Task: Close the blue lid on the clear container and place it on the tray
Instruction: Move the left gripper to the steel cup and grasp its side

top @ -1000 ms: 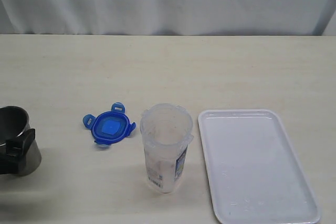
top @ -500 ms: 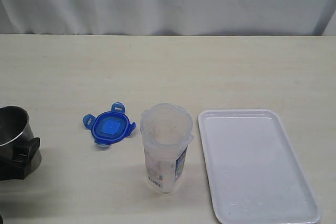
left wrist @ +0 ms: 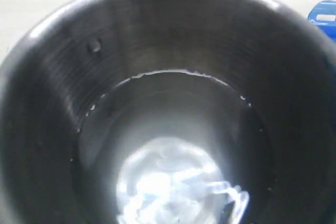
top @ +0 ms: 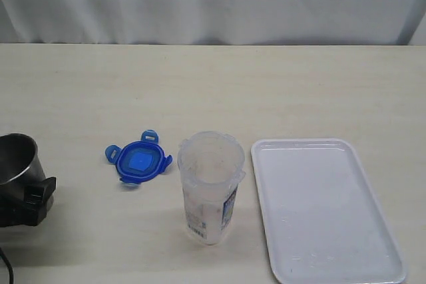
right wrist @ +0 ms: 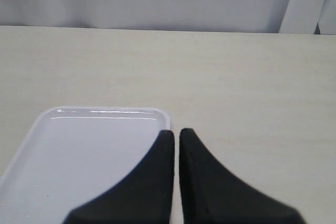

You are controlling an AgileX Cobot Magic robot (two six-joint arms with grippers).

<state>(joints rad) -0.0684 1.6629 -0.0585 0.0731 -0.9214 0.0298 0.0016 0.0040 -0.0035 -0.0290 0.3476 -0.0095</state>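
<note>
1. The left gripper (top: 30,203) has its fingers spread wide at a steel cup (top: 14,157). One black finger shows in front of the cup; whether it touches cannot be told.
2. The right gripper (right wrist: 176,132) has its fingers pressed together on nothing, with the tray (right wrist: 79,156) well below the tips.
3. The blue lid (top: 140,161) lies flat on the table (top: 200,84), flaps out, well apart from the left fingers.
4. The clear container (top: 210,191) stands upright and uncovered between lid and tray, farther from the left fingers than the lid.
</note>
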